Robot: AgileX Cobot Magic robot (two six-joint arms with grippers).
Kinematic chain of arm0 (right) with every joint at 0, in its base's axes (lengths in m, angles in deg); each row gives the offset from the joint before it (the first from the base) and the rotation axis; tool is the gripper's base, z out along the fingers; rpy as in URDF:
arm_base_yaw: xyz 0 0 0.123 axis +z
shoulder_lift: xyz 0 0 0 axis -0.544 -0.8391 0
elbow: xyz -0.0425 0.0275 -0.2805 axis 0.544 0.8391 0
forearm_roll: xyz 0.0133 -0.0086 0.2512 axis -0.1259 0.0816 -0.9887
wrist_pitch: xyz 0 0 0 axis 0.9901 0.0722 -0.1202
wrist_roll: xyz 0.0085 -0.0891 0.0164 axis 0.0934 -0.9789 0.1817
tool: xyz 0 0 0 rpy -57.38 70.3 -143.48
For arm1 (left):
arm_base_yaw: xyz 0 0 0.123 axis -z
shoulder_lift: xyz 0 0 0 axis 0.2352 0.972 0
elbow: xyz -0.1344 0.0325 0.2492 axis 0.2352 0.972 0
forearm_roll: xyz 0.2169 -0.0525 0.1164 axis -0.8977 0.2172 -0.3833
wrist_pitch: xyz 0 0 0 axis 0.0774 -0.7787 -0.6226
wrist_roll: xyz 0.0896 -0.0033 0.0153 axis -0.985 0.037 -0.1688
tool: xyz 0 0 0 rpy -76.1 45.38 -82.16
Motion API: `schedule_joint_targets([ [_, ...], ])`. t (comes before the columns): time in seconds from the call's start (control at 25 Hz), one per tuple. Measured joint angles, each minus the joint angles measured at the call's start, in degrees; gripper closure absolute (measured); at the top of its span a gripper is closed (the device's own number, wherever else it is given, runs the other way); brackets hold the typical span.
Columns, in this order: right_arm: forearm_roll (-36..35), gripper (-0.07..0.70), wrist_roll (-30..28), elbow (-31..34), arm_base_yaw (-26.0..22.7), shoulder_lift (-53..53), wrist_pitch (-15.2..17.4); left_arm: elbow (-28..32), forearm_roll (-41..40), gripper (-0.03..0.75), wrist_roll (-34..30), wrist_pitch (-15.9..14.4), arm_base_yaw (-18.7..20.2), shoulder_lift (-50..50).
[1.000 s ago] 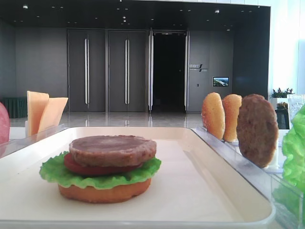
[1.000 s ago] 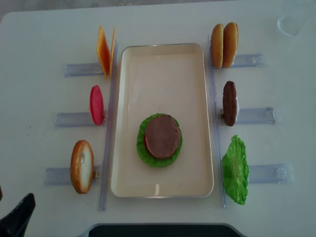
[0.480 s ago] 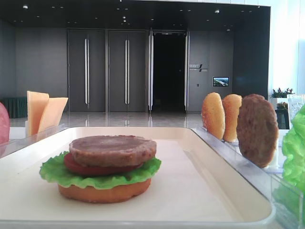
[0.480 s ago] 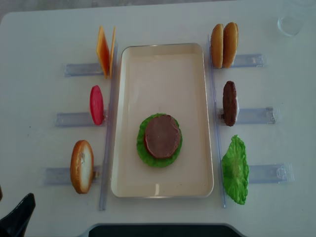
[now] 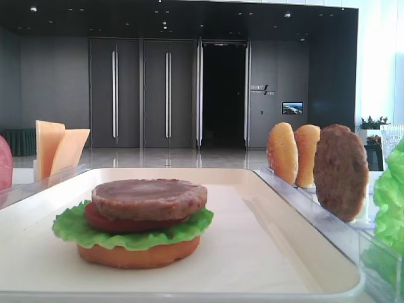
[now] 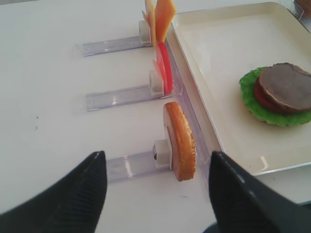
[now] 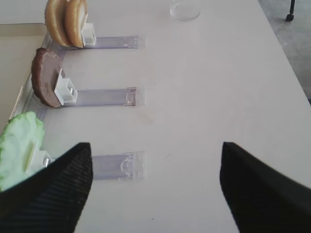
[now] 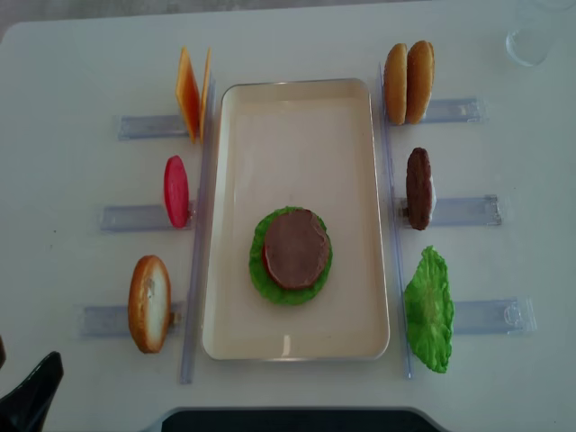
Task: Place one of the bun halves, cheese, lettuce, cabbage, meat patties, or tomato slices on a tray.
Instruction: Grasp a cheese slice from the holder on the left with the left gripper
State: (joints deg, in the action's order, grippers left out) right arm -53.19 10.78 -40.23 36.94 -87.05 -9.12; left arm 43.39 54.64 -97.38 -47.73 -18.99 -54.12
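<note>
The cream tray (image 8: 351, 162) lies in the middle of the table. On it is a stack of a bun half (image 5: 139, 255), lettuce (image 5: 183, 228), a tomato slice (image 5: 107, 221) and a meat patty (image 8: 295, 249). Left of the tray, cheese (image 8: 191, 93), a tomato slice (image 8: 175, 191) and a bun half (image 6: 181, 141) stand on edge. My left gripper (image 6: 155, 189) is open just short of that bun half, holding nothing. My right gripper (image 7: 155, 165) is open over bare table, right of the racked lettuce (image 7: 19, 145). No cabbage shows.
Clear plastic racks (image 8: 135, 216) flank the tray on both sides. On the right stand two bun halves (image 8: 408, 82) and a meat patty (image 8: 418, 187). A clear round dish (image 7: 185, 10) sits at the far right corner.
</note>
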Motion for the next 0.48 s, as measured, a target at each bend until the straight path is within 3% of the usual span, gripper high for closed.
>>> schedule_joint_targets([
  [0.48, 0.00, 0.113, 0.00, 0.00, 0.00, 0.00, 0.00, -0.12, -0.09, 0.224, 4.29, 0.63, 0.00, 1.78],
])
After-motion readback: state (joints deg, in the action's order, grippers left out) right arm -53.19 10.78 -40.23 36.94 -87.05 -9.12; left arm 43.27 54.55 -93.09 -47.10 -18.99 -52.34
